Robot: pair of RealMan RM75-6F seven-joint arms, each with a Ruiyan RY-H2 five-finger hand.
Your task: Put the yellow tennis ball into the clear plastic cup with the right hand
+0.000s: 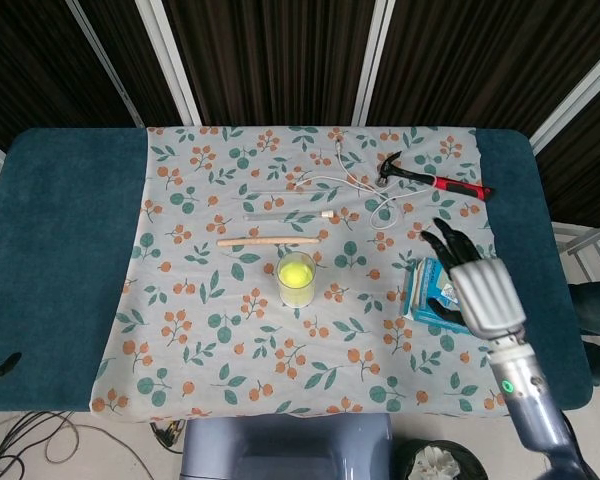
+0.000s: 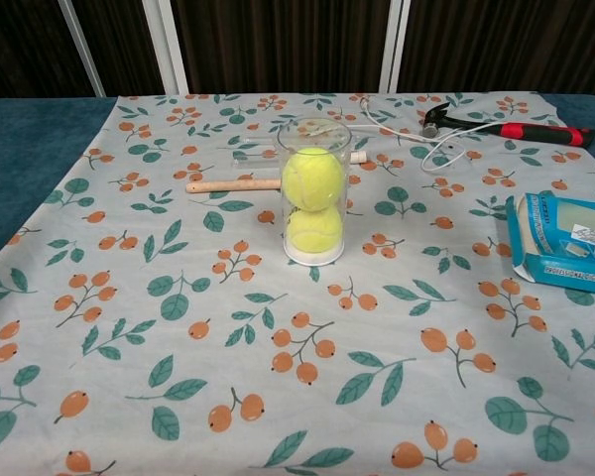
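The yellow tennis ball (image 2: 312, 178) sat inside the clear plastic cup (image 2: 314, 191), stacked on a second yellow ball (image 2: 313, 228) at the bottom. The cup stood upright, its long axis vertical, near the middle of the floral cloth (image 1: 200, 310) covering the surface. My right hand (image 1: 483, 291) was well apart from the cup, off to its right, above the blue box (image 2: 565, 241). Its fingers were spread and it held nothing. My left hand was only partly visible, at the left edge of the head view, far from the cup. I judged the placement complete, with only withdrawal remaining.

Just behind the cup lay a wooden stick (image 1: 267, 241), lengthwise across the cloth. Farther back were a white cable (image 1: 352, 182) and a red-handled hammer (image 1: 432, 179). Bare teal surface (image 1: 60, 250) showed either side of the cloth. Dark slatted panels (image 1: 270, 55) closed the room behind.
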